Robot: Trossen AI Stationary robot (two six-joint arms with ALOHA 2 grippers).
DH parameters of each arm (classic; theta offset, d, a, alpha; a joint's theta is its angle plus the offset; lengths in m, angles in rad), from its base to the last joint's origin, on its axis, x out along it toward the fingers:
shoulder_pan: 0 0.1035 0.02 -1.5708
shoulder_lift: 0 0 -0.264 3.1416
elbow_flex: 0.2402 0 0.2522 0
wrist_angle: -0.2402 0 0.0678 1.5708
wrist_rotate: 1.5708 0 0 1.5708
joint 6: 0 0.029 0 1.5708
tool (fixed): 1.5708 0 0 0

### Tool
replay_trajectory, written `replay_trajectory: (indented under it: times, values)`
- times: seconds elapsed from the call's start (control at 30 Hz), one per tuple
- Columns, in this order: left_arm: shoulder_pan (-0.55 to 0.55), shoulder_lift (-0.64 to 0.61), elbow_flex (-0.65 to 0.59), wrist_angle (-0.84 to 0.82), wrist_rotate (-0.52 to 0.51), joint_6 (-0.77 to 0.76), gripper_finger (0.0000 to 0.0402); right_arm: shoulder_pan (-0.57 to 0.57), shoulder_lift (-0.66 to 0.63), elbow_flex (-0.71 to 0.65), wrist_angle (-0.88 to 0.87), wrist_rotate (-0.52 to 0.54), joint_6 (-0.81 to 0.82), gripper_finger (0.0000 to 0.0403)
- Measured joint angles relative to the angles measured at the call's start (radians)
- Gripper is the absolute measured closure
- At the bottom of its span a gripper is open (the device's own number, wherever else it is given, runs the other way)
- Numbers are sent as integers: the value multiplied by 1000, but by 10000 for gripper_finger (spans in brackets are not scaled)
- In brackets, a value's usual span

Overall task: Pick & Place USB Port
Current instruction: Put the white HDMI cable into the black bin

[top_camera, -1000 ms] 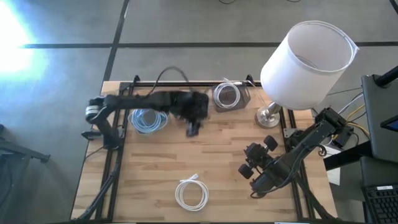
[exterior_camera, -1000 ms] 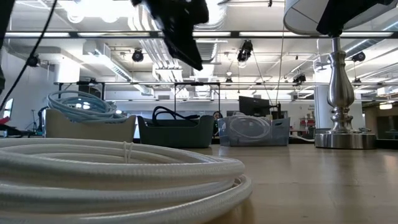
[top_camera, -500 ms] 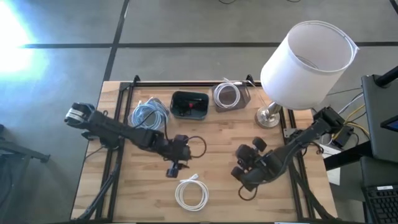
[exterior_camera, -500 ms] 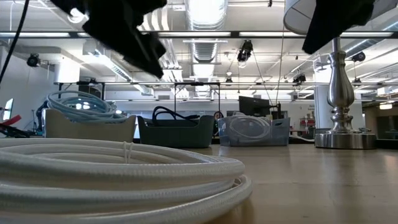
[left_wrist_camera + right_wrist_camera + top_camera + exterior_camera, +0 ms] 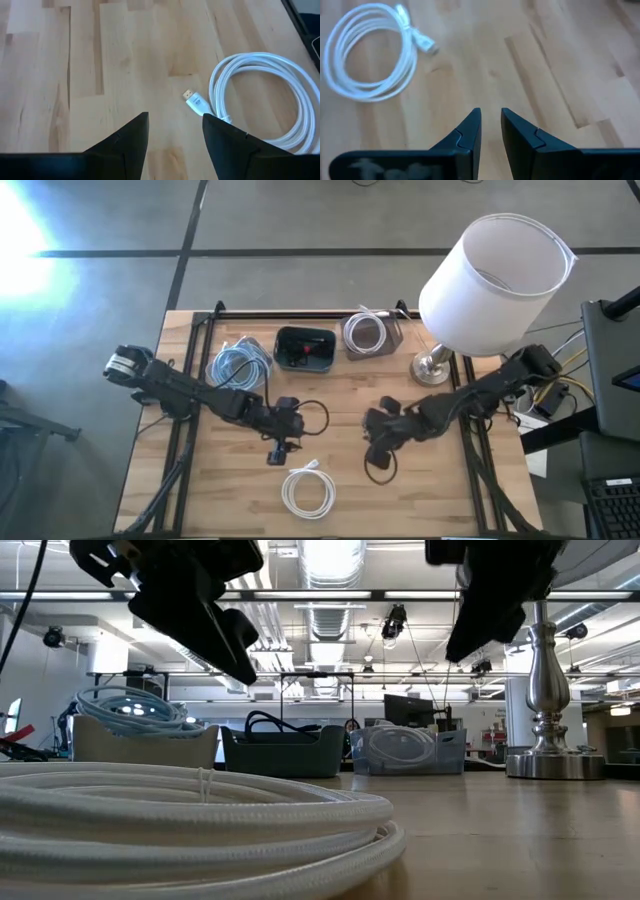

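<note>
Right now the white USB cable lies in a round coil near the front of the wooden table, its plug end sticking out. The left gripper hangs just above it, fingers apart and holding nothing. The right gripper hovers to the right, fingers nearly together, also holding nothing.

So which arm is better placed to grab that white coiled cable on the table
Probably the left. The left gripper hovers open right beside the white cable, whose plug sits just ahead of it. The right gripper is farther off and nearly closed.
</note>
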Motion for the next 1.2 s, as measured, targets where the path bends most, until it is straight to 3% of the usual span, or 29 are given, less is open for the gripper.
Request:
replay_trajectory:
  times: [0.23, 0.43, 0.67, 1.2]
  values:
    - [0, 0, -24, 26, -24, 0, 211, -40, -66, -182, 230, -46, -16, 335]
    - [0, 1, -94, 192, -2, -29, 211, -41, -76, -269, 311, -79, 7, 335]
    - [-33, 21, -177, 462, 104, -118, 211, -40, -76, -282, 323, -74, 2, 335]
    - [-100, 234, -124, 479, 104, -159, 211, -39, -76, -279, 324, -72, -7, 335]
